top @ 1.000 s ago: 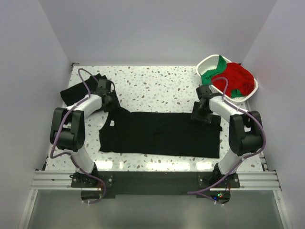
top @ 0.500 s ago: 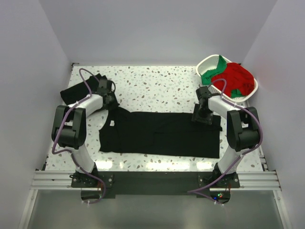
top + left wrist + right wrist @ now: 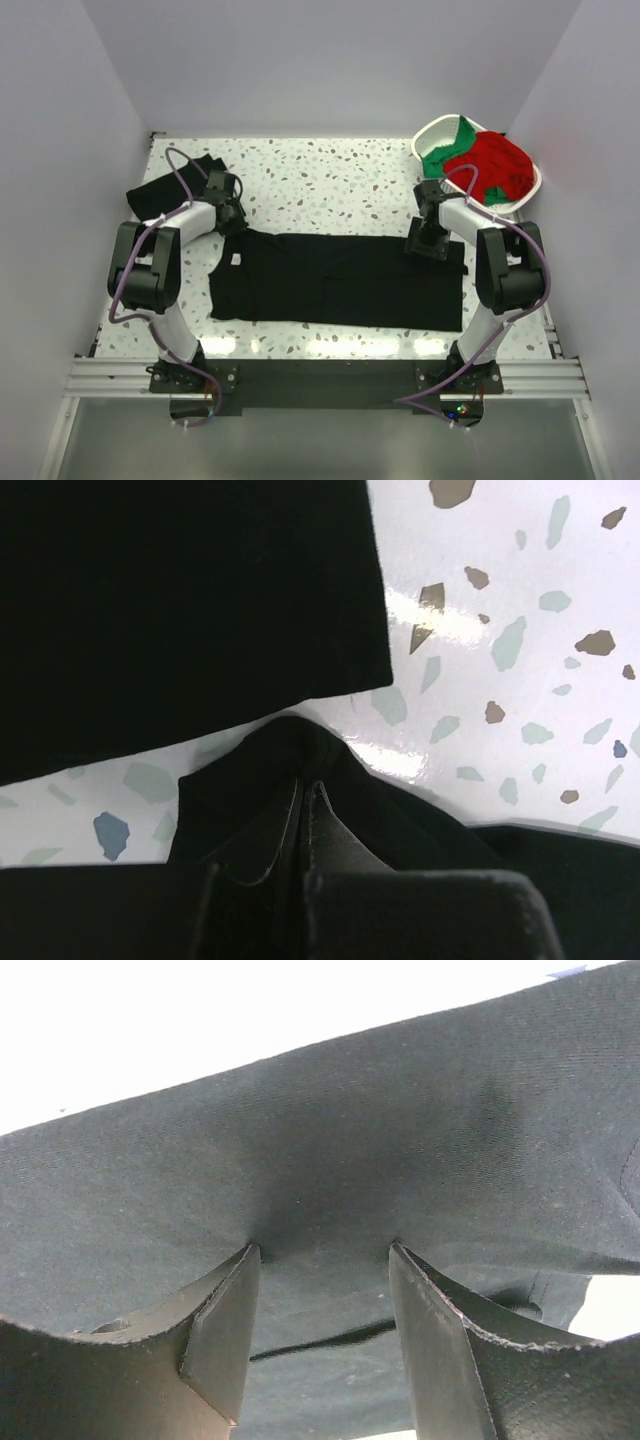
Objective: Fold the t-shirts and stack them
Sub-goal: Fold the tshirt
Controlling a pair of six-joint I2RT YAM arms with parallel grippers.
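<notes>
Closing of the left pincer [image 3: 232, 222] is the main change since the earlier view: its jaws, half apart a second ago, now stand fully shut. The right arm's elbow has drawn slightly inward, while the right pincer [image 3: 425, 243] stays over the same corner of the cloth.

**Top view.** A spread black cloth t-shirt [image 3: 335, 280] lies flat and lengthwise across the middle of the white speckled stone-pattern counter [image 3: 320, 180], its small white neck label [image 3: 236, 259] near the left end. The left pincer sits at the far left corner of this garment, the right pincer at its far right corner. A folded black cloth t-shirt [image 3: 165, 190] rests at the far left of the counter, just beside the left pincer. In the far right corner stands a white plastic lattice basket [image 3: 430, 135] holding a red cloth t-shirt [image 3: 492, 165] and a green cloth t-shirt [image 3: 440, 160], both bunched.

**Left wrist view.** The left pincer [image 3: 305, 785] is closed on a raised peak of the spread black cloth t-shirt [image 3: 250, 810]; the fingers meet with cloth gathered at their tips. The folded black cloth t-shirt [image 3: 180, 600] fills the upper left, apart from the pinched fold, with bare counter [image 3: 500, 630] between and to the right.

**Right wrist view.** The right pincer [image 3: 322, 1255] is open, its fingers [image 3: 215, 1340] held well apart. Both tips touch the dark cloth [image 3: 330, 1130], which stretches across them and dimples between them.
</notes>
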